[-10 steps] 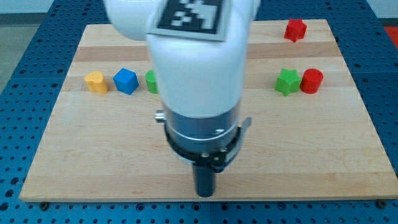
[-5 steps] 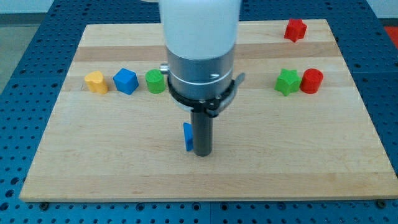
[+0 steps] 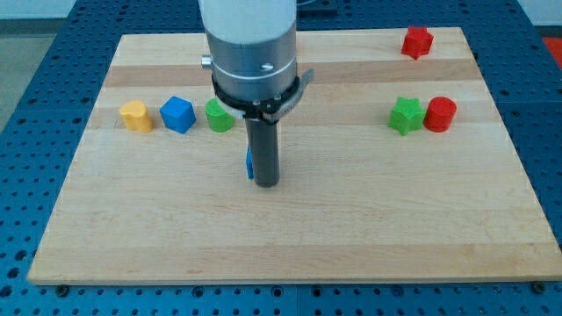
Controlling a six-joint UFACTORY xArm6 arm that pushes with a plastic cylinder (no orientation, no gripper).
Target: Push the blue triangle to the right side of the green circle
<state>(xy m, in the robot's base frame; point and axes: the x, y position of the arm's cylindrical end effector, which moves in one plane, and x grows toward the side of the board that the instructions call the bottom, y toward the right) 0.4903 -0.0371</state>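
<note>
Risk: the blue triangle [image 3: 250, 165], mostly hidden behind my tip [image 3: 265, 183], is only a sliver on its left near the desk [image 3: 457, 228] centre. An off-centre push could let it slip sideways or strike the green circle [image 3: 219, 115], upward toward the far edge, shifting that target. The tool is a plain rod with nothing to open or close. No containers are on the desk.
</note>
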